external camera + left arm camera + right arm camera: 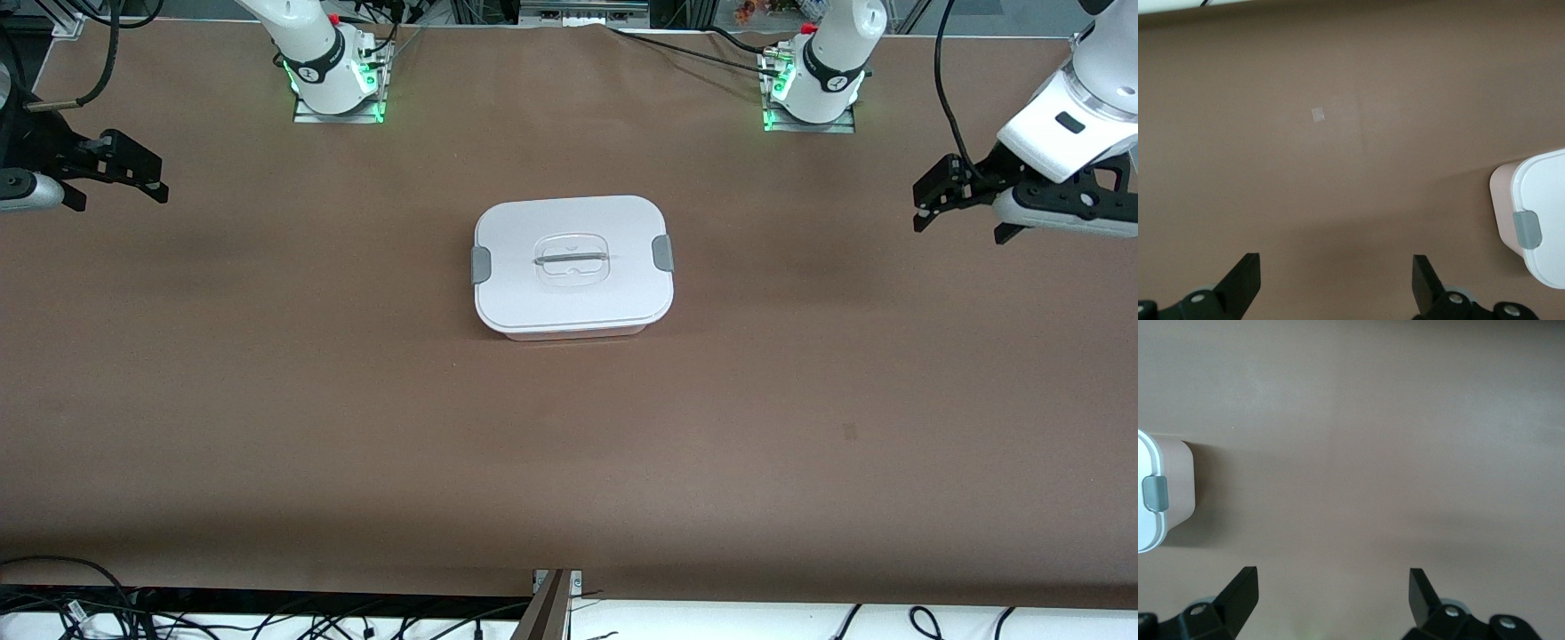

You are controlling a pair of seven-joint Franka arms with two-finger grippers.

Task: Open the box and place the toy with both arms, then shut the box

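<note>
1. The box [573, 265] sits at the middle of the brown table [267, 400], its white lid [569, 231] on and a grey clip [662, 253] at each short end.
2. Its pink tub barely shows in the front view under the lid; the wrist views show only one clipped corner each, cut by the frame edge.
3. What lies inside the box cannot be seen through the lid.
4. The left gripper [929, 200] hangs over the table toward the left arm's end, well apart from the box, its jaws spread wide and holding nothing.
5. The right gripper [142, 173] hangs toward the right arm's end, also well apart from the box, jaws wide and empty; its arm is mostly cut off by the frame.
6. A small pale patch [1317, 115] lies on the table; what it is cannot be made out.
</note>
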